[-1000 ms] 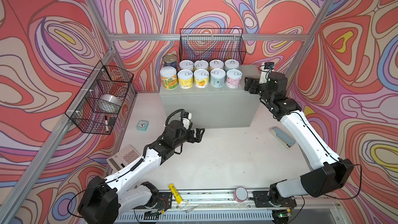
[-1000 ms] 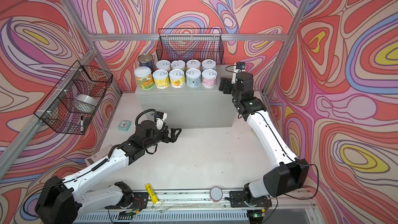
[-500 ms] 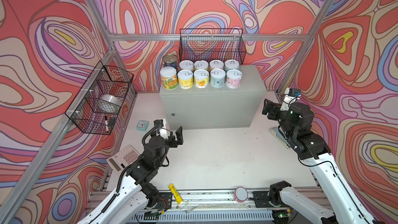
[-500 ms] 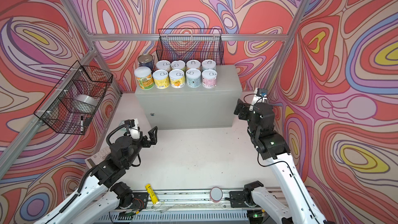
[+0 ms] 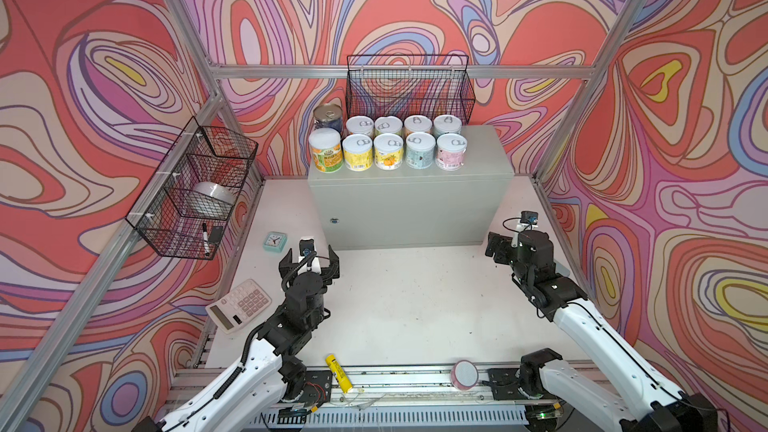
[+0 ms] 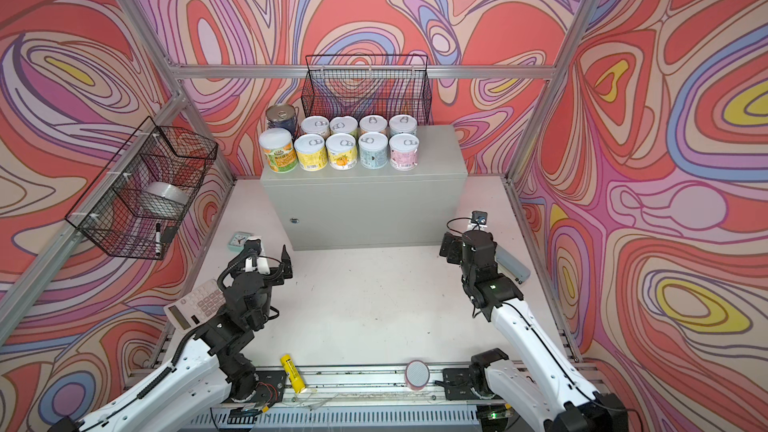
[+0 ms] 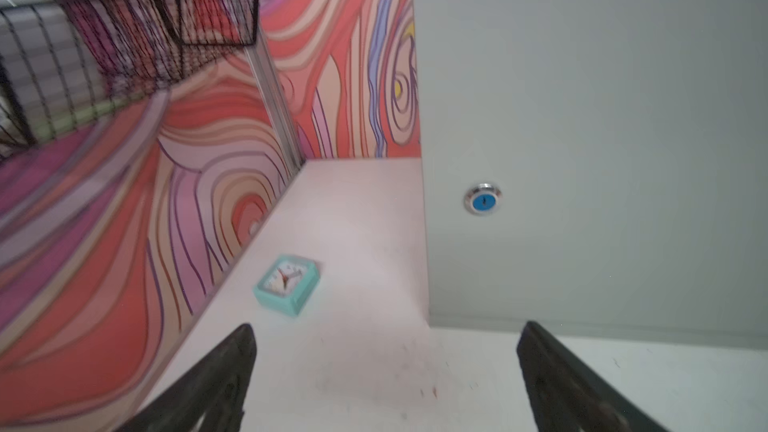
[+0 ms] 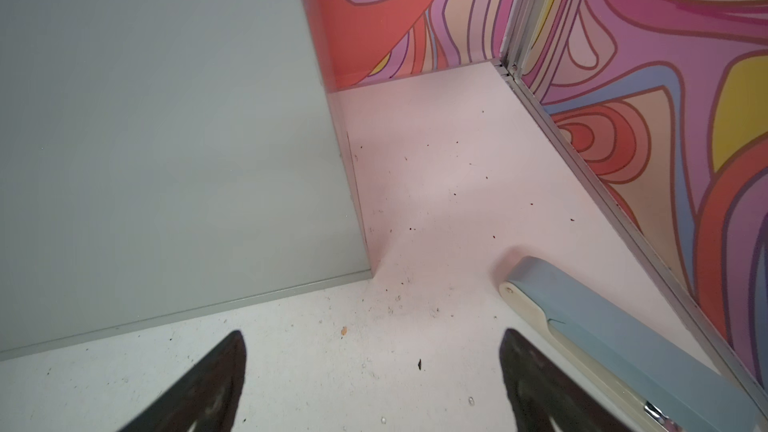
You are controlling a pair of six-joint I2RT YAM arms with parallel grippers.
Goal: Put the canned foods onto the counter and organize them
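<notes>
Ten canned foods (image 5: 390, 145) stand in two rows on counter (image 5: 415, 201), top's left part. I see none elsewhere; task looks complete. My left gripper (image 7: 388, 326), right gripper (image 8: 372, 332): fingers apart, empty, low before counter front.

Swirling bands of red, pink, purple, blue and yellow are printed across the enclosure walls (image 5: 104, 76). The large metal box cabinet (image 5: 415, 209) is finished in plain light grey; its small round lock (image 7: 482, 199) is centred in blue. White lids and pastel yellow, orange, blue and pink labels are carried by the short cylindrical cans (image 5: 388, 153).
</notes>
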